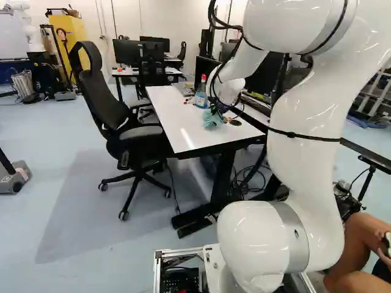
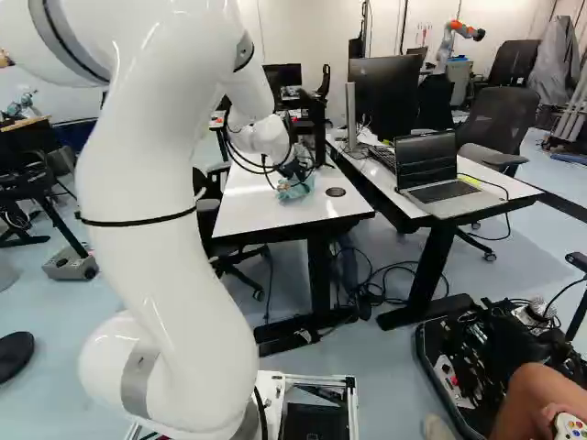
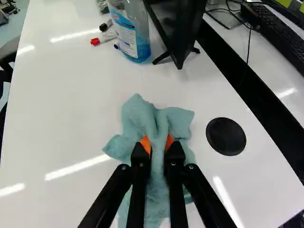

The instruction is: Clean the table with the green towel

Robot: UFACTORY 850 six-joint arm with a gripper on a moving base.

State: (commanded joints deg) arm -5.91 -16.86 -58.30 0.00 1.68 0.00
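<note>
A bunched green towel (image 3: pixel 137 114) lies on the white table (image 3: pixel 71 118) just beside the black disc (image 3: pixel 226 136), on the disc's chair side, pinched by its middle crest between the orange pads of the claw (image 3: pixel 157 143). Its loose folds spread around the fingers, reaching ahead of the tips and back beneath them, and its longer run roughly follows the claw's own line, which points up the table's length, away from the arm (image 1: pixel 305 128). With the cloth square under the grip, the coming wipe likely calls for no fresh reach, only light downward pressure and a sweep; a sideways stroke toward the chair (image 1: pixel 137 131) looks the freer one. Farther from the arm than the disc stand a spray bottle (image 3: pixel 135 35) and a black screen (image 3: pixel 178 33), with markers (image 3: pixel 108 37) lying beside the bottle. A long forward stroke could knock them.
</note>
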